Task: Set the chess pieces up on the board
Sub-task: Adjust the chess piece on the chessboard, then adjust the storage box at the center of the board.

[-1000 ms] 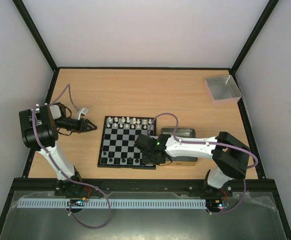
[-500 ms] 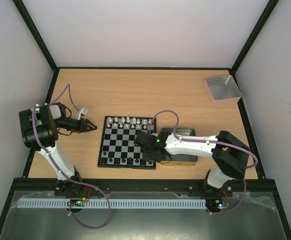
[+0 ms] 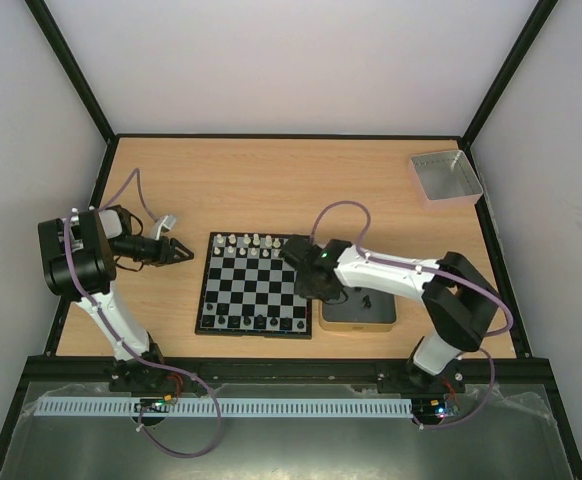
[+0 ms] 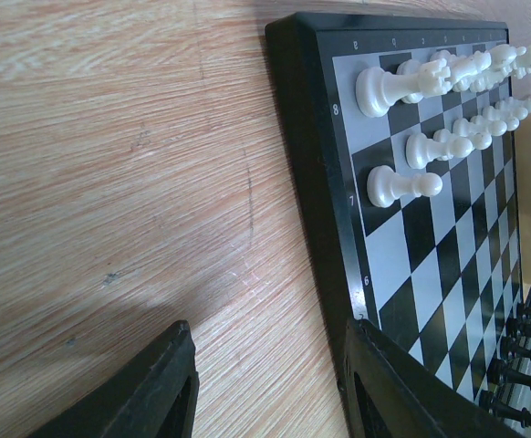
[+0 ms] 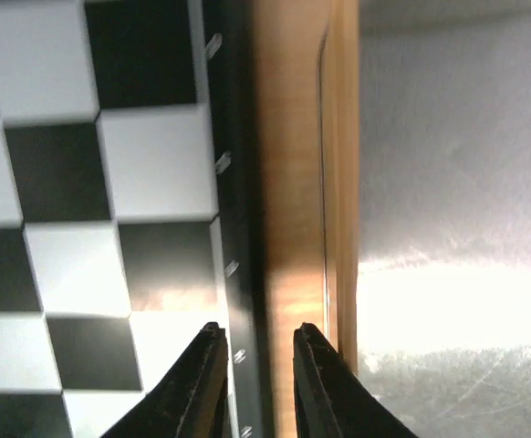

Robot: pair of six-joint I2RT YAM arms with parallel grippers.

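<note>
Right gripper (image 3: 311, 286), jaws barely parted and empty, has left the black pieces (image 3: 256, 321) on the board (image 3: 241, 285), heading toward the tabletop's far edge, so that placement looks finished.

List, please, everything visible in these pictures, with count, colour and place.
table: one, light wood, under everything.
board: one, black and silvery-white squares, table's near middle.
white chess pieces: many, white, board's far rows.
black chess pieces: many, black, board's near edge.
tin: one, gold-rimmed, just right of the board.
tray: one, grey, table's far right corner.
left hand: one, black, open, left of the board.
right hand: one, black, slightly open, empty, over the board's right edge.
</note>
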